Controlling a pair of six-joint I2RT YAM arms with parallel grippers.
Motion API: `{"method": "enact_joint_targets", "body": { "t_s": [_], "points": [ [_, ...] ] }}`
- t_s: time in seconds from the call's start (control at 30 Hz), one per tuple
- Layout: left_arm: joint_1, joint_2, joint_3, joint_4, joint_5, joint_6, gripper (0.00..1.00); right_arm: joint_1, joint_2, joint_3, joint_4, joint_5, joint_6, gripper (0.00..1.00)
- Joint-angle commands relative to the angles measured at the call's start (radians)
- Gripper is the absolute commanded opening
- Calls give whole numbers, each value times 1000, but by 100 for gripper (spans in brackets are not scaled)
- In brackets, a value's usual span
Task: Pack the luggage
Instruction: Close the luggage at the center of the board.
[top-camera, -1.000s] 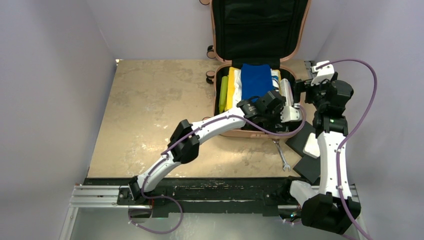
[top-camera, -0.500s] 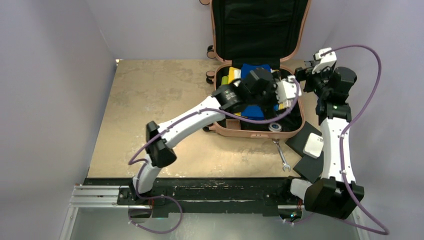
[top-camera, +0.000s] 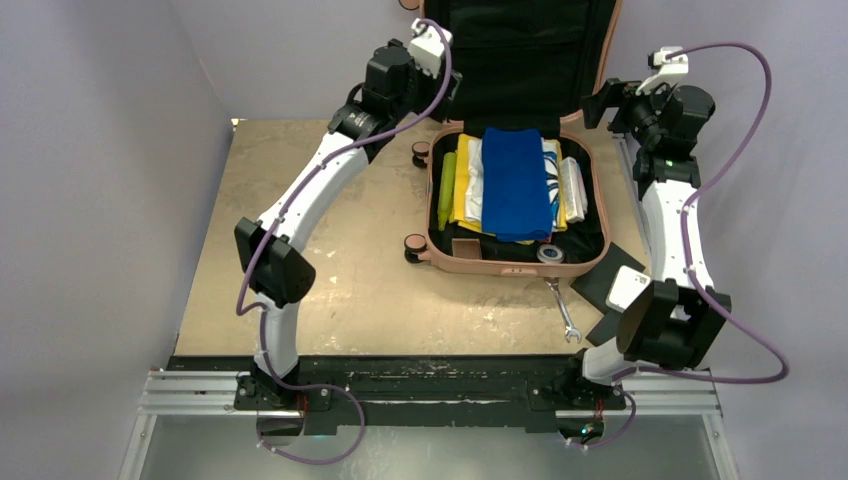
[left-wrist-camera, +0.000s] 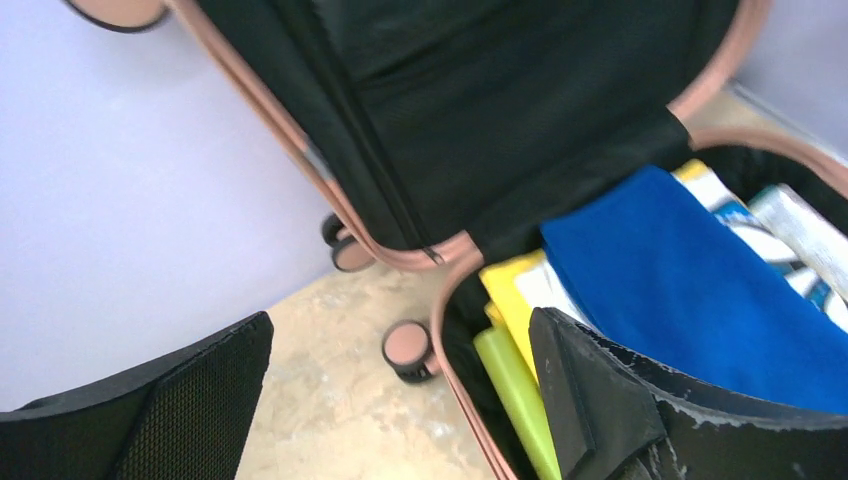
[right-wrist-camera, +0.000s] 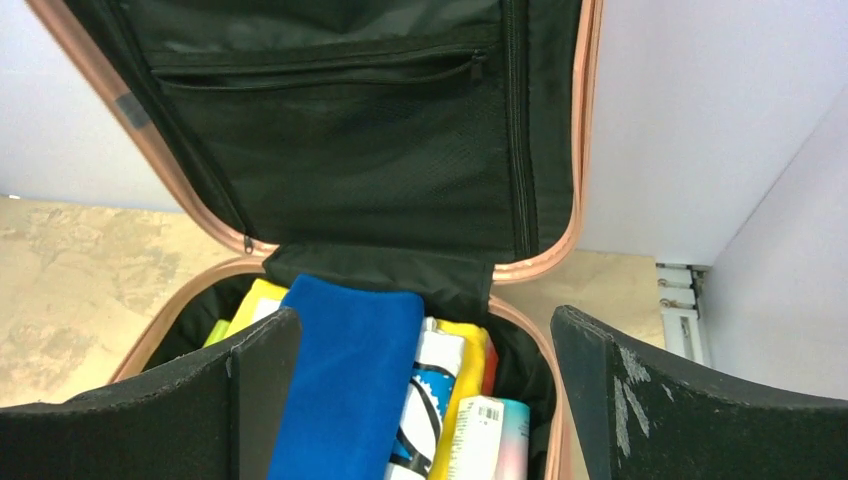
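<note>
L claw (left-wrist-camera: 400, 325) & R claw (right-wrist-camera: 425, 318) are both hanging wide open w/ nothing in them by the lid (top-camera: 510, 50) of the pink luggage (top-camera: 505, 268) sitting at the far side of the table (top-camera: 300, 250), so a crooked push might be pinching clothes (top-camera: 515, 185) sticking up.

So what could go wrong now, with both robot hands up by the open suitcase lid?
1. The left gripper and right gripper are open beside the upright lid, gripping nothing. An uneven push might shift the luggage on the table.
2. The blue cloth is stacked on top, so it might get pinched when the lid shuts.
3. The wrench lies on the table outside and could be forgotten.
</note>
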Motion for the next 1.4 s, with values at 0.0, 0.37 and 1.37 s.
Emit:
{"method": "enact_joint_targets", "body": {
  "t_s": [0.0, 0.37, 1.37],
  "points": [
    [43, 106, 122, 138, -44, -77, 97, 10, 57, 77, 71, 39, 53, 99],
    [130, 349, 378, 272, -64, -133, 91, 15, 8, -59, -42, 80, -67, 99],
    [227, 662, 631, 543, 109, -397, 60, 14, -136, -324, -100, 97, -228, 99]
  ]
}}
